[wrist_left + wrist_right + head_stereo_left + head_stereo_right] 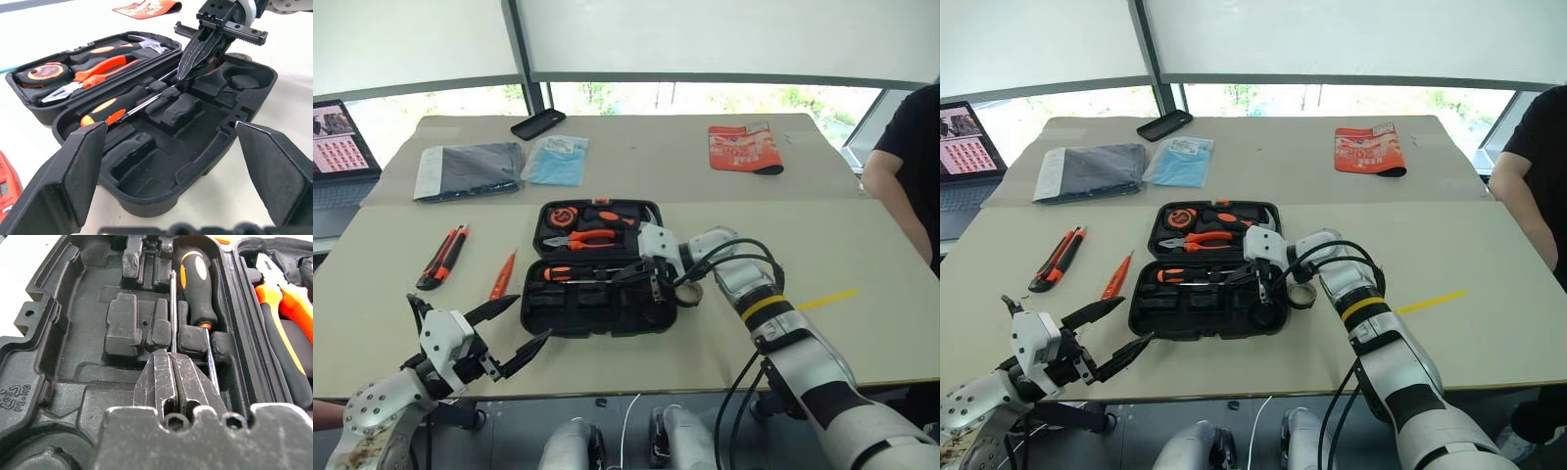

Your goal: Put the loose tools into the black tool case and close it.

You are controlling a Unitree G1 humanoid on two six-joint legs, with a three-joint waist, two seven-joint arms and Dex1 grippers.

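Observation:
The black tool case [597,328] lies open in the middle of the table. One orange-and-black screwdriver [195,284] lies in a slot of its near half. My right gripper [171,355] reaches down into that half, shut on the thin steel shaft of a second screwdriver [172,308] that runs out from between its fingertips. The dark tape roll [1301,294] lies on the table just right of the case, beside my right wrist. The utility knife [443,257] and the small orange tester screwdriver [502,276] lie left of the case. My left gripper [530,319] hangs open and empty near the case's front left corner.
Orange pliers [582,238], a tape measure [560,213] and a hammer sit in the case's far half. Further back lie a black phone-like slab [537,123], a grey bag [470,168], a blue packet [555,160] and a red packet [744,149]. A person [906,166] stands at the right.

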